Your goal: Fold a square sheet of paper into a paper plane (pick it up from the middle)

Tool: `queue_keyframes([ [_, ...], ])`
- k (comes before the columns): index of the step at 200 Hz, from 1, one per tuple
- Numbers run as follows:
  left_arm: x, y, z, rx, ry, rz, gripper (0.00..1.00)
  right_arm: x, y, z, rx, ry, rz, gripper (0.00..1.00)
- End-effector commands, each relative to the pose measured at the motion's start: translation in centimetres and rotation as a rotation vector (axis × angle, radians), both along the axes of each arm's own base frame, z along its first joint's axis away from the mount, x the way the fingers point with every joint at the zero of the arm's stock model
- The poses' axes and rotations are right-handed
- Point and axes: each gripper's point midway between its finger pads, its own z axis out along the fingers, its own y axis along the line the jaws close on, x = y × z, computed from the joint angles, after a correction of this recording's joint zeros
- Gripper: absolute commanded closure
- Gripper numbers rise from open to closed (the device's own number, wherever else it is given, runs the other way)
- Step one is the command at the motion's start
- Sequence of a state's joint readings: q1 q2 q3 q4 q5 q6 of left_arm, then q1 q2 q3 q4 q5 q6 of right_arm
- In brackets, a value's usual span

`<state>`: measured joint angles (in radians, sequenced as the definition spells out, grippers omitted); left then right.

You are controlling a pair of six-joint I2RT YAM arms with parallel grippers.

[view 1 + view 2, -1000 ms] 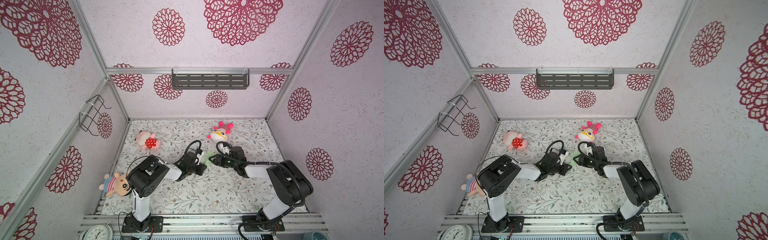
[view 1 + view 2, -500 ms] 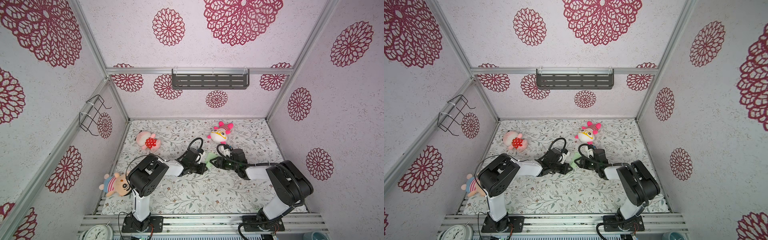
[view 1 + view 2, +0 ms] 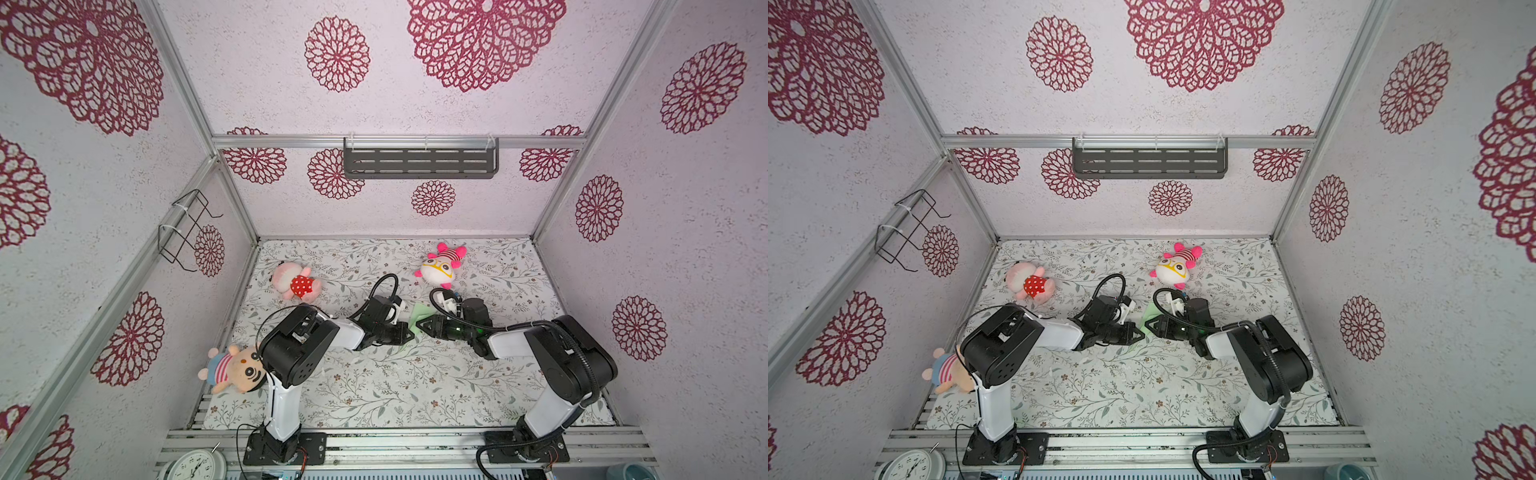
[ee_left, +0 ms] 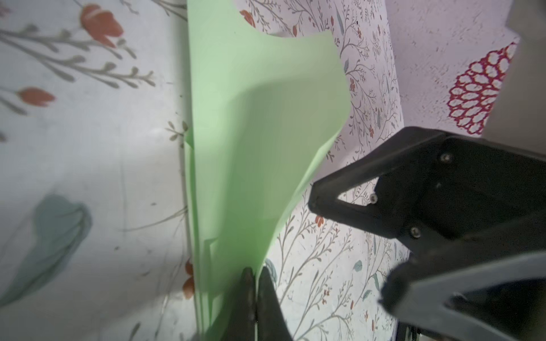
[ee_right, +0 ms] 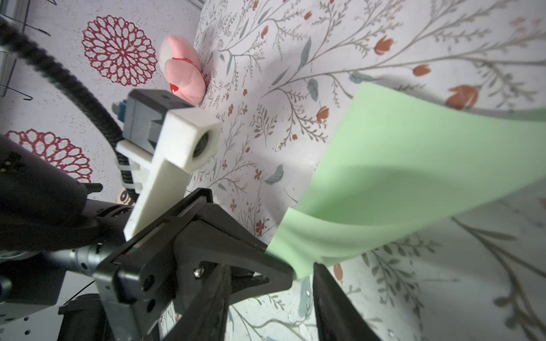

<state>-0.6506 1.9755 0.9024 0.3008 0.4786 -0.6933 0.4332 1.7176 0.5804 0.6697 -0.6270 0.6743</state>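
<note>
Here, your left gripper point(image 4: 253, 274) is clamping the folded green sheet of paper point(image 4: 251, 118) mid-table, above the floral mat point(image 3: 374, 386). Your right gripper point(image 3: 420, 326) is hovering half-open beside its edge, with a pink-horned plush point(image 3: 440, 268) lying behind.

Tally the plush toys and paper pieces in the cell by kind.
Plush toys: 3 (pink plush, yellow-faced plush, striped plush)
Green paper sheet: 1
Total: 4

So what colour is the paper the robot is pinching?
The paper is plain pale mint green, with no pattern; the left wrist view shows it best.
</note>
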Motion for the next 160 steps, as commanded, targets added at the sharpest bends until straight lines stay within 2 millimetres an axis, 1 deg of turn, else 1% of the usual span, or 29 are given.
queue_keyframes([
  [1, -0.7, 1.2, -2.4, 0.048, 0.065, 0.031, 1.00, 0.7, 1.3, 1.7, 0.053, -0.047, 0.039, 0.53],
  [26, -0.7, 1.4, -2.5, 0.062, 0.058, 0.030, 1.00, 1.4, 1.6, 1.9, 0.069, -0.041, 0.030, 0.57],
  [48, -0.6, 1.5, -2.4, 0.070, 0.049, 0.031, 0.99, 2.0, 1.5, 1.5, 0.056, -0.036, 0.010, 0.59],
  [67, -0.4, 1.5, -2.2, 0.076, 0.031, 0.031, 0.95, 2.4, 1.3, 0.8, 0.028, -0.019, -0.011, 0.62],
  [83, -0.1, 1.6, -1.7, 0.080, 0.009, 0.033, 0.88, 2.7, 1.1, 0.3, 0.010, -0.003, -0.030, 0.62],
  [102, 0.1, 1.6, -1.5, 0.093, -0.019, 0.019, 0.84, 2.9, 1.0, -0.1, -0.005, 0.012, -0.041, 0.62],
  [103, 0.2, 1.6, -1.5, 0.093, -0.021, 0.020, 0.84, 2.9, 1.0, -0.2, -0.007, 0.014, -0.041, 0.62],
  [104, 0.3, 1.5, -0.7, 0.084, -0.037, 0.020, 0.84, 2.8, 1.0, -0.2, -0.008, 0.016, -0.041, 0.62],
  [106, 0.5, 1.4, -0.1, 0.076, -0.051, 0.018, 0.83, 2.9, 1.0, -0.2, -0.009, 0.018, -0.043, 0.62],
  [110, 0.5, 1.2, 0.3, 0.072, -0.063, 0.012, 0.83, 2.9, 0.9, -0.3, -0.012, 0.020, -0.044, 0.62],
  [139, 0.5, 0.6, 1.3, 0.062, -0.107, -0.028, 0.79, 3.1, 0.9, -0.7, -0.034, 0.037, -0.049, 0.62],
  [160, 0.6, 0.6, 1.9, 0.062, -0.129, -0.032, 0.77, 3.1, 0.9, -1.1, -0.044, 0.051, -0.045, 0.62],
])
